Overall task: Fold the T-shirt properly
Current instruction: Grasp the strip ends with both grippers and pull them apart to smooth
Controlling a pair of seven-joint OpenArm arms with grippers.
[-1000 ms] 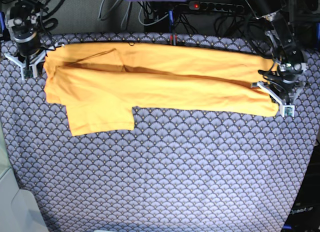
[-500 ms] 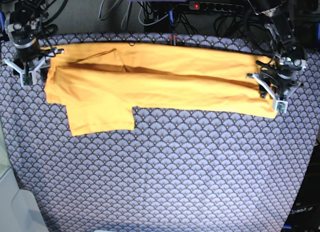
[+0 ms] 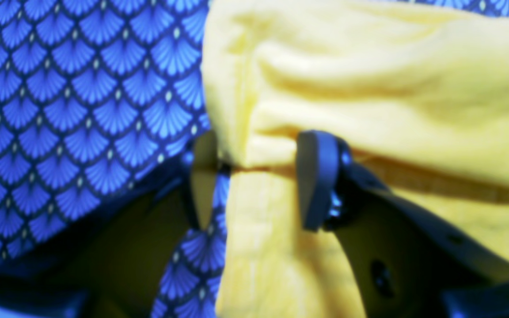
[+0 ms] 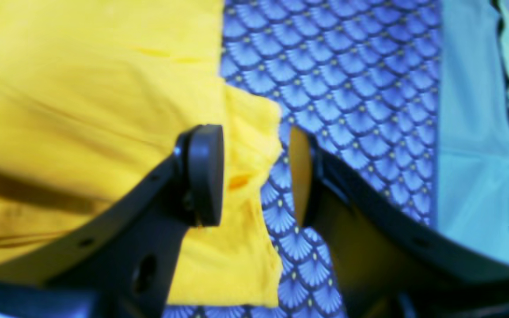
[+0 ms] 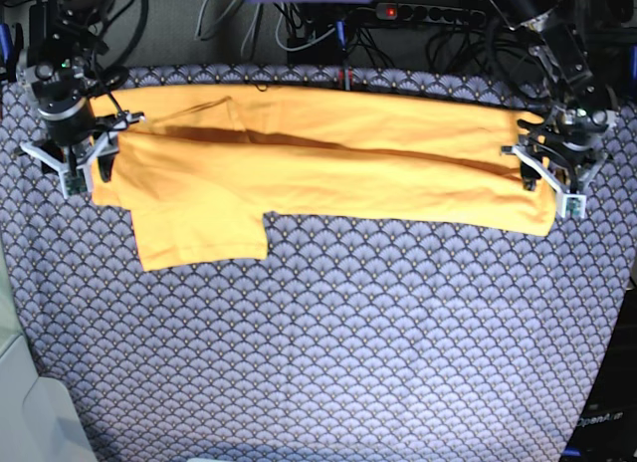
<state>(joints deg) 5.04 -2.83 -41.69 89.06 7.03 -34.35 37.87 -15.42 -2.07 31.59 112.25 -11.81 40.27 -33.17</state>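
The yellow-orange T-shirt lies folded into a long band across the back of the table, with one sleeve sticking out toward the front at its left end. My right gripper hangs over the shirt's left edge, open. In the right wrist view its fingers straddle the cloth edge without pinching it. My left gripper is at the shirt's right end, open too. In the left wrist view the shirt's edge lies loose in the left gripper.
A blue-grey scallop-patterned cloth covers the whole table. Cables and a power strip run behind the back edge. A pale surface borders the table's left front corner.
Both grippers have opened and let go of the shirt's ends. The right gripper has moved forward and slightly inward over the left edge; the left gripper has barely shifted.
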